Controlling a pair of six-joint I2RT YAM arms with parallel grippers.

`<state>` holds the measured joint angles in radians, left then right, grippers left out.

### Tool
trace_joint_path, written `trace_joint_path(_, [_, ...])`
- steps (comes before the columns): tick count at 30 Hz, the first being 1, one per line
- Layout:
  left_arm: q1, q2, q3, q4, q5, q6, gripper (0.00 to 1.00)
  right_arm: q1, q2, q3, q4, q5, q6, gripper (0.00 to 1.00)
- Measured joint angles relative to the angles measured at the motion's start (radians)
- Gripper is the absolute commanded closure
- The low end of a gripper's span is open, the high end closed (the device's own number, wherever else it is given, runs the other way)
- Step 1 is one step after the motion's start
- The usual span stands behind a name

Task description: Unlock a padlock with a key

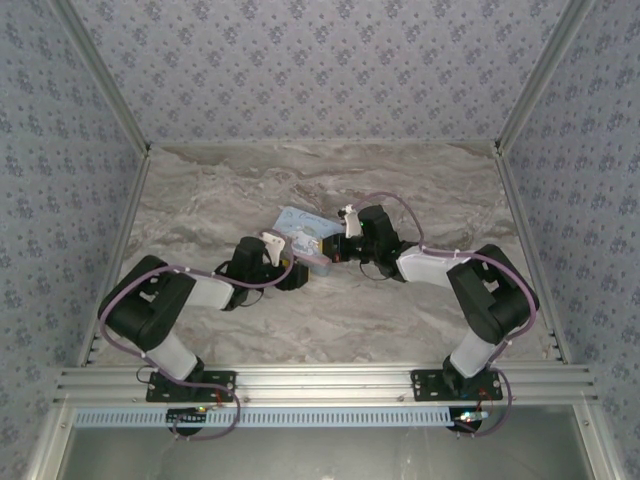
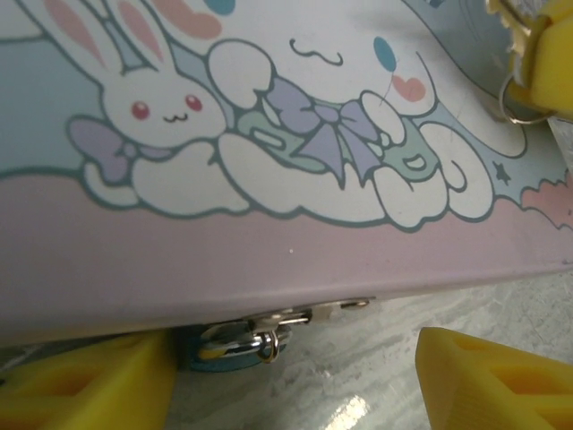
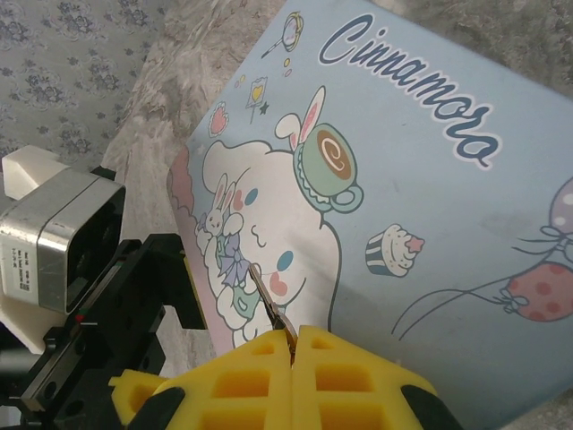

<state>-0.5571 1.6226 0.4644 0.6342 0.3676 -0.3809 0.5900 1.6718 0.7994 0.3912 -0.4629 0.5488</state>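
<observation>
The tiny blue-teal padlock (image 2: 224,348) hangs by its silvery shackle from the metal hasp (image 2: 309,313) on the front edge of the cartoon tin (image 2: 286,179). My left gripper (image 2: 295,363) is open and low on the table. Its yellow fingers (image 2: 85,385) stand either side of the padlock, which sits close against the left one. My right gripper (image 3: 294,336) is shut on the key (image 3: 269,296), whose thin metal blade points out over the tin's lid (image 3: 421,206). From above, both grippers meet at the tin (image 1: 303,228), the left gripper (image 1: 300,270) at its near edge, the right gripper (image 1: 340,250) at its right.
The right gripper's yellow finger (image 2: 542,54) and a key ring (image 2: 515,98) show over the tin's far corner. The left arm's black wrist and camera housing (image 3: 81,269) sit just left of the key. Marble tabletop (image 1: 400,310) is walled on three sides.
</observation>
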Motion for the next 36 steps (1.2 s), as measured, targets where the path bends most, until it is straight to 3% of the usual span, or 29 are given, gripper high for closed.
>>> trace_joint_path(23, [-0.019,0.062,-0.009,0.101,-0.089,-0.005,0.61,0.013,-0.004,0.000,-0.003,0.030,-0.008,0.97])
trace_joint_path(36, [-0.021,0.076,0.000,0.109,-0.098,-0.032,0.70,0.021,-0.018,-0.002,-0.019,0.042,-0.023,0.97])
